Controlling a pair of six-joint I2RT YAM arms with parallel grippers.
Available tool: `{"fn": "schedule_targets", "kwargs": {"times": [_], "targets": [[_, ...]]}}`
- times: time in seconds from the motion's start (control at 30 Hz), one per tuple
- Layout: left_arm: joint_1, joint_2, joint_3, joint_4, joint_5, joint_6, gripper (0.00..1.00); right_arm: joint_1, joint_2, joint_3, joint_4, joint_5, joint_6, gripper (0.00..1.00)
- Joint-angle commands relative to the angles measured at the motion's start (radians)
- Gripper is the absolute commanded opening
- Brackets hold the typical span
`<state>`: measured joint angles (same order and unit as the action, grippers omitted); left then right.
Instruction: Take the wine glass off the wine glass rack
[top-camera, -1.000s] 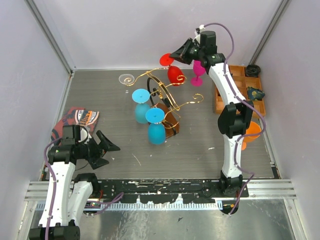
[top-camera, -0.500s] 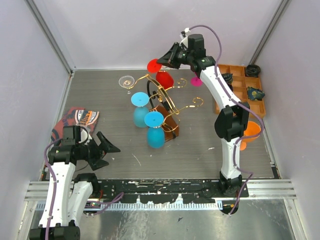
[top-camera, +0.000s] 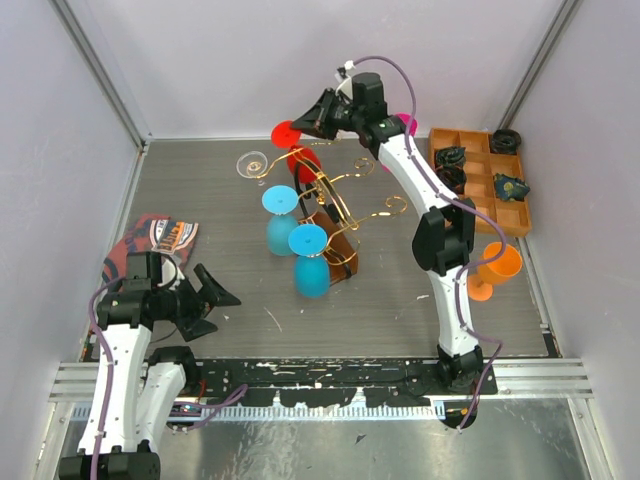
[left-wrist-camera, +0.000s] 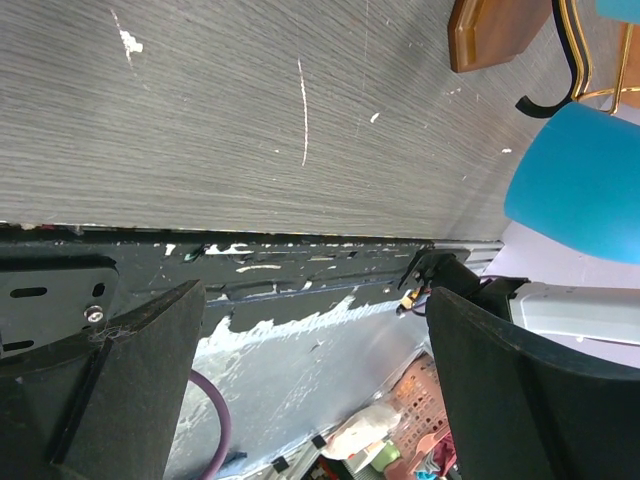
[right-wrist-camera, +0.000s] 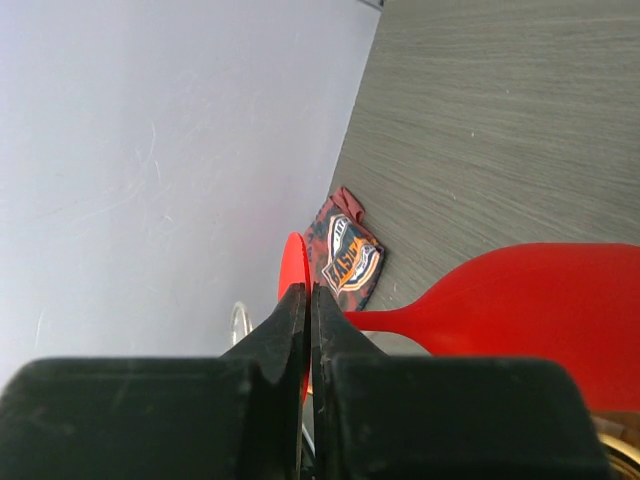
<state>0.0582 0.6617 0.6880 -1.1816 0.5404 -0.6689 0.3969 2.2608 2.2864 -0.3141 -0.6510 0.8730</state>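
- Top external view: the right claw (top-camera: 303, 124) reaches over the back of the table (top-camera: 200, 190) and is clamped on the flat round foot of the red glass (top-camera: 284, 133).
- The red glass is in the air, tipped over. Its foot points to the back wall and sits in the claw, and its bowl slants down toward the rack (top-camera: 335, 205).
- The bowl sits right at the rack's rear gold scroll arm. From above I cannot tell whether the glass touches the wire or hangs just free of it.
- Right wrist view: the two black fingers (right-wrist-camera: 270, 340) pinch the edge of the foot with only a thin slit between them. The stem runs right from the claw to the bowl at the picture's right side.
- Under the glass in that view, a patterned pouch (right-wrist-camera: 345, 255) lies on the table and a clear glass (right-wrist-camera: 238, 325) hangs from the rack.
- The rack stands mid-table on its wooden base, and two blue glasses (top-camera: 312, 272) hang bowl-down on its near-left side.
- The left claw (top-camera: 225, 308) sits at the near left with its jaws wide, holding nothing, well apart from the rack.
- Left wrist view: its spread fingers frame the table's near edge. A blue bowl and a corner of the wooden base show at the upper right.
- An orange tray (top-camera: 478, 215) lies at the far right, and an orange glass (top-camera: 495, 265) is beside the right arm. A pink glass (top-camera: 407, 123) peeks out behind that arm.
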Motion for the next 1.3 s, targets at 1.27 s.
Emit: {"fn": "schedule_targets", "kwargs": {"times": [1.27], "targets": [[0.000, -0.002, -0.037, -0.011, 0.038, 0.009, 0.98, -0.131, -0.250, -0.229, 0.039, -0.136, -0.073, 0.01]]}}
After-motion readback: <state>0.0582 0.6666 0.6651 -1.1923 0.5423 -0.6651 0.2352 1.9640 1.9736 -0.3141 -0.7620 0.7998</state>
